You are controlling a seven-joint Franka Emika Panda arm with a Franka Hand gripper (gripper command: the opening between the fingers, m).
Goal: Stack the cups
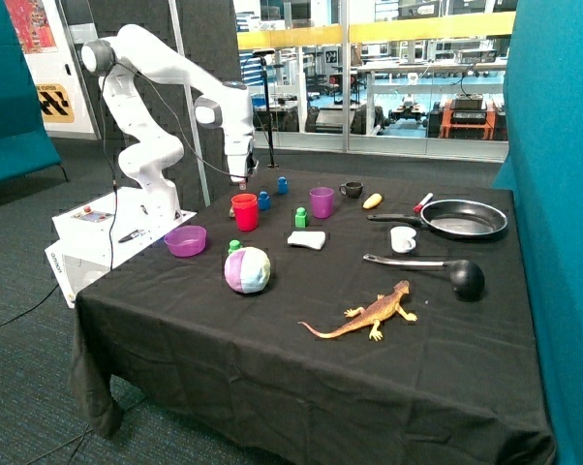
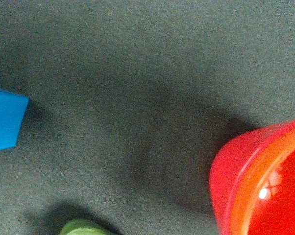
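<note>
While the white arm folds down from its base, its gripper (image 1: 241, 179) hangs just above the red cup (image 1: 244, 211) — finger spread cannot be told. Apart stands the purple cup (image 1: 322, 201) — nothing stacked. No writing is readable.

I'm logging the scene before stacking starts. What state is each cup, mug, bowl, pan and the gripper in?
Red cup: upright, empty, unstacked.
Purple cup: upright, standing alone.
Black mug: upright.
White mug: upright.
Purple bowl: upright.
Frying pan: flat, empty.
Gripper: just above the red cup, holding nothing visible.
</note>
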